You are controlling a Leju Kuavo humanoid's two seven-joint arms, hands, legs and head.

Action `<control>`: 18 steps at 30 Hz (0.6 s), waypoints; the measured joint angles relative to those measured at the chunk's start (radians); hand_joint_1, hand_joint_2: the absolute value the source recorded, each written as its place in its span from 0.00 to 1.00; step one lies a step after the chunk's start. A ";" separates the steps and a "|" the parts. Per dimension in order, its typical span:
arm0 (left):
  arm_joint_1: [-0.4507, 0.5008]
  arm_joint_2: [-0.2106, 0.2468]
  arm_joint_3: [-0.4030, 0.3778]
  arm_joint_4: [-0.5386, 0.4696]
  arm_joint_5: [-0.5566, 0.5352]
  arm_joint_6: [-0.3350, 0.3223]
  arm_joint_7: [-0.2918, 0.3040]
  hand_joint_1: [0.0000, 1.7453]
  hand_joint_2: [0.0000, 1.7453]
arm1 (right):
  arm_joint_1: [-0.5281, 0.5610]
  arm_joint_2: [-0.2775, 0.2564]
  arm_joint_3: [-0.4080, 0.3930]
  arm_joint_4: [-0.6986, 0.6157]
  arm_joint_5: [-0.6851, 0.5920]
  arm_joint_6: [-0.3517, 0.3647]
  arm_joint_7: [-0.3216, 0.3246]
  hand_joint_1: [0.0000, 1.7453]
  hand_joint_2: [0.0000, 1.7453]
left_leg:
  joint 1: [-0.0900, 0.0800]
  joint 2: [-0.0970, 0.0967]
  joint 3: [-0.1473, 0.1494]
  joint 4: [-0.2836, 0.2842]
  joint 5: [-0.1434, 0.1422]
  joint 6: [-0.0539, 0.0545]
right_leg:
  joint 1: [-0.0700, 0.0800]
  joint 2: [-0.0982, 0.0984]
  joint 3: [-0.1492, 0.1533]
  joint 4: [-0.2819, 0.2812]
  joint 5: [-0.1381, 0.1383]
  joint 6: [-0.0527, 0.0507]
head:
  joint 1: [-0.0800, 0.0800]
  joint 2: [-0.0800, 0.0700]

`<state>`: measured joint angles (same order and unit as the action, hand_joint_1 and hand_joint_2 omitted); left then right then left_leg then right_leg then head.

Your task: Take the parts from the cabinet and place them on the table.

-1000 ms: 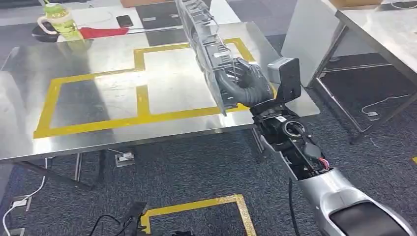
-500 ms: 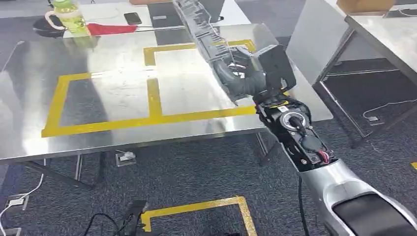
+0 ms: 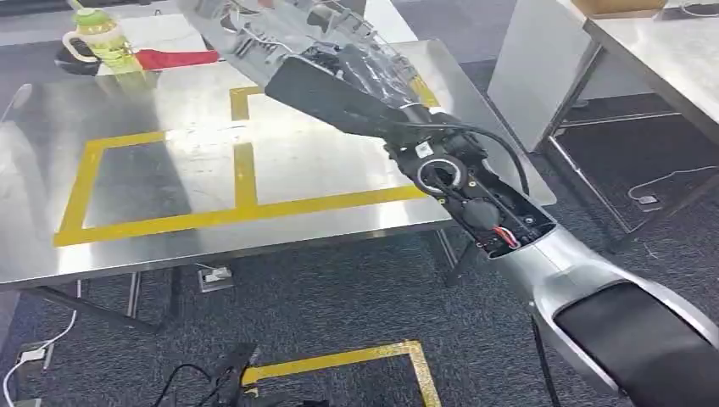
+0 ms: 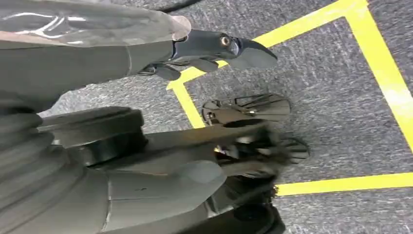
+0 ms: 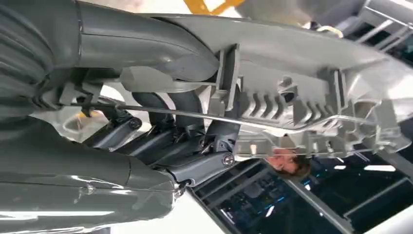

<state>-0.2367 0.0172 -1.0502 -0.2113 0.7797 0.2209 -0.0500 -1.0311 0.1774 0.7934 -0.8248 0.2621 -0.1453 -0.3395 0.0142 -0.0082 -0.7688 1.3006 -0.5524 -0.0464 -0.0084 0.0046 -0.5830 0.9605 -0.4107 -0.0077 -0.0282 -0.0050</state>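
Over the table (image 3: 169, 246), right hand (image 5: 160, 122) grips one grey part (image 5: 302, 97).

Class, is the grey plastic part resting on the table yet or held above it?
Held above: the right hand grips the grey plastic part over the steel table.

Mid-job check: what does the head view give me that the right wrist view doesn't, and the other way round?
Head view alone: most of the steel table with its yellow tape outlines, a green bottle and a red item at the far edge, and the right arm reaching over the tabletop. Right wrist view alone: the right hand up close, fingers gripping the part by its edge, its ribbed side showing. Shared: the grey plastic part, held in that hand.
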 joint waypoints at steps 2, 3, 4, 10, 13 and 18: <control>0.001 0.000 -0.003 0.000 0.000 0.000 0.000 0.00 1.00 | -0.006 0.002 0.018 0.017 0.006 -0.001 0.004 1.00 1.00 | 0.001 0.000 0.027 -0.087 0.076 0.002 | 0.000 0.001 0.004 0.001 -0.003 0.000 | -0.007 0.000; -0.001 0.002 -0.008 0.000 0.000 0.000 0.000 0.00 1.00 | -0.015 0.003 0.030 0.028 0.019 -0.002 0.012 1.00 1.00 | 0.002 0.001 0.067 -0.178 0.126 0.005 | 0.000 0.002 0.007 0.001 -0.005 0.002 | -0.009 0.000; -0.001 0.003 -0.012 0.000 0.000 0.000 0.000 0.00 1.00 | -0.020 0.006 0.040 0.036 0.036 -0.002 0.022 1.00 1.00 | 0.002 0.002 0.110 -0.271 0.168 0.008 | 0.000 0.004 0.010 0.001 -0.008 0.005 | -0.013 0.000; -0.003 0.002 -0.017 0.000 0.003 0.002 -0.002 0.00 1.00 | -0.039 0.011 0.079 0.072 0.136 -0.024 0.070 1.00 1.00 | 0.003 0.000 0.145 -0.347 0.169 0.039 | 0.006 0.004 0.004 0.013 -0.029 0.035 | -0.006 0.000; -0.003 0.002 -0.018 0.000 0.003 0.002 -0.003 0.00 1.00 | -0.042 0.011 0.087 0.078 0.174 -0.032 0.089 1.00 1.00 | 0.002 0.000 0.150 -0.348 0.166 0.046 | 0.005 0.002 -0.015 0.069 -0.064 0.041 | 0.005 0.000; -0.003 0.002 -0.018 0.000 0.003 0.002 -0.003 0.00 1.00 | -0.043 0.011 0.089 0.080 0.182 -0.034 0.093 1.00 1.00 | 0.002 0.000 0.150 -0.348 0.165 0.047 | 0.005 0.002 -0.021 0.081 -0.071 0.042 | 0.007 0.000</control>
<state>-0.2398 0.0187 -1.0678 -0.2113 0.7828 0.2224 -0.0530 -1.0743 0.1885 0.8823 -0.7450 0.4439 -0.1796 -0.2469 0.0161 -0.0084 -0.6188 0.9530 -0.3871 0.0006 -0.0037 0.0063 -0.6037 1.0413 -0.4818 0.0344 -0.0210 -0.0050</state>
